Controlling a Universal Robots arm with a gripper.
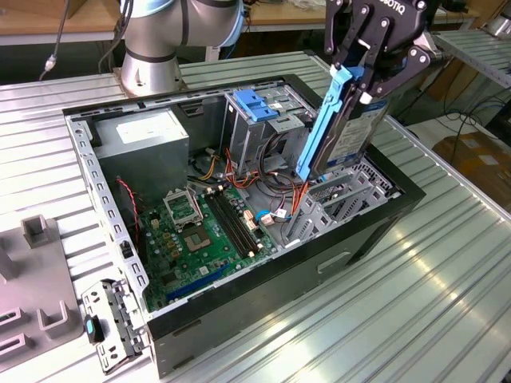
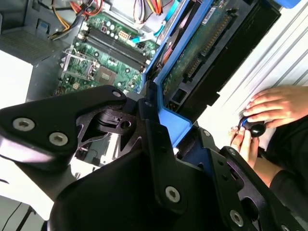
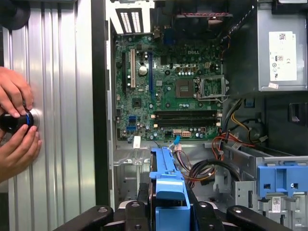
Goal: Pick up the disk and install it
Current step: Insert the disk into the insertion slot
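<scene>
black two-finger gripper [image 1: 364,83] is clenched on the upper end of the flat silver-metal hard disk with blue plastic side rails [image 1: 351,136]. the disk hangs on edge, slightly tilted, directly below the fingers. its lower end is over the open black computer case [image 1: 375,231], to the exterior view's right of the metal drive cage with blue latch [image 1: 259,108]. a person's hands [image 3: 17,130] are on the ribbed metal table [image 3: 62,96].

Robotics lab or workshop: robot arm base [image 1: 152,76] on slotted aluminium table [image 1: 447,271], opened desktop PC chassis [image 1: 263,307], wooden workbenches [image 1: 40,20] behind.
</scene>
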